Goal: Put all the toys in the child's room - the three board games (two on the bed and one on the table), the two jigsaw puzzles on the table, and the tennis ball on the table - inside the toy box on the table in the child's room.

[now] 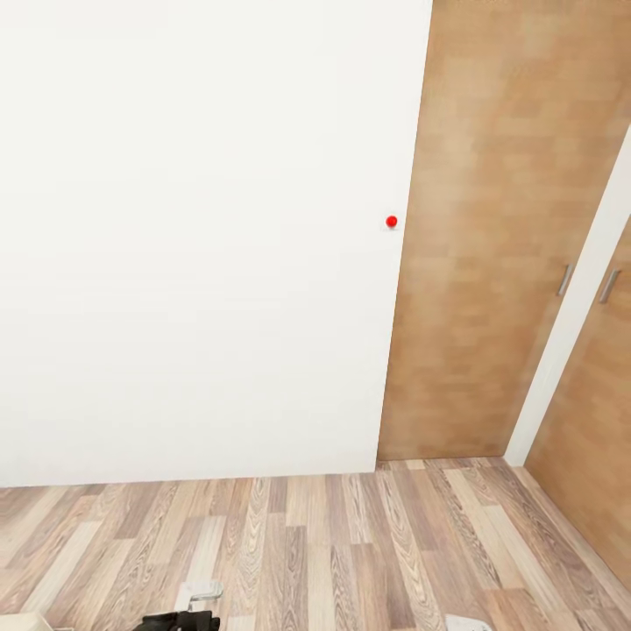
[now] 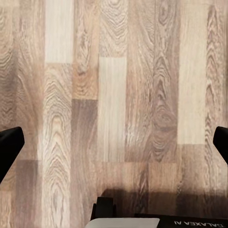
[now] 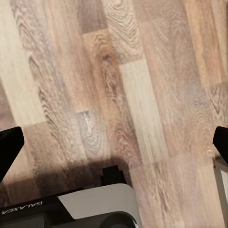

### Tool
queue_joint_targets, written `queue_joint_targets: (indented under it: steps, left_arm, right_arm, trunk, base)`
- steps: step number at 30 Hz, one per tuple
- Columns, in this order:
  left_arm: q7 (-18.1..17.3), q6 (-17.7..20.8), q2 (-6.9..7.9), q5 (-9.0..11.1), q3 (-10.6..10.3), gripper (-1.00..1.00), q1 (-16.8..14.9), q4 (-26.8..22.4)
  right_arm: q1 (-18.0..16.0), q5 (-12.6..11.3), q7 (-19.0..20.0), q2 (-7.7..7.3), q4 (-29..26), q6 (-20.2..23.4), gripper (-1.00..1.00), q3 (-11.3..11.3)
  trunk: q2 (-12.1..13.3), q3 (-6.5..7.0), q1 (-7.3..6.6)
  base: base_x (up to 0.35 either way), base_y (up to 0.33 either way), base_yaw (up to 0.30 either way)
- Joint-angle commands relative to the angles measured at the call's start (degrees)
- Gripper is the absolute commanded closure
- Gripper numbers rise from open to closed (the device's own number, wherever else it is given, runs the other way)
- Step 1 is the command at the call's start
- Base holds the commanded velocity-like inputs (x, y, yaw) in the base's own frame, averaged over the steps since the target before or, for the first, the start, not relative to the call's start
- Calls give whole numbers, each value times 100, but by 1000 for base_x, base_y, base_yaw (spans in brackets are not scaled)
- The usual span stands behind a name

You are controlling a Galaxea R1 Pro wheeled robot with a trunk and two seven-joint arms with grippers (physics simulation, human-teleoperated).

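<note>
A plain white wall (image 1: 202,237) is facing the robot across pale wood-plank flooring (image 1: 350,543), with tall brown wooden wardrobe doors (image 1: 473,263) carrying slim grey metal handles (image 1: 565,280) standing to the right of it. A small red dot (image 1: 392,222) is sitting on the wall near the door edge. Both arms are hanging low over the planks: the left gripper (image 2: 114,142) is showing its black fingertips far apart with nothing between them, and the right gripper (image 3: 114,142) is likewise spread and empty. The board games, puzzles, tennis ball and toy box are somewhere outside these views. Judging by this, the robot is travelling; turning the base until bed or table appears should be serving best, arms kept tucked. No container is in sight.
</note>
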Motion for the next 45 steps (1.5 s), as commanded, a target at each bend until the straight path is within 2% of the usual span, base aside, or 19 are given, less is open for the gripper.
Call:
queue_joint_targets:
  steps: [1,13,41,45]
  left_arm:
    - [0,23,-1,3,54,-100,0,-8]
    - [-69,-22,-9,14,132,-100,13,32]
    - [-71,-45,-9,15,143,-100,28,36]
    - [-67,-56,-10,14,143,-100,28,37]
  right_arm:
    - [0,-48,-21,4,-14,11,-100,-19]
    - [30,-1,-34,21,14,-548,-100,15]
    - [67,-20,-25,4,36,-637,-100,6]
    - [67,-45,-28,6,36,-772,-100,6]
  trunk:
    - [36,11,-22]
    - [518,226,-286]
    - [1641,729,-901]
    - [1801,801,-989]
  base:
    - [0,0,0]
    - [0,0,0]
    - [0,0,0]
    - [0,0,0]
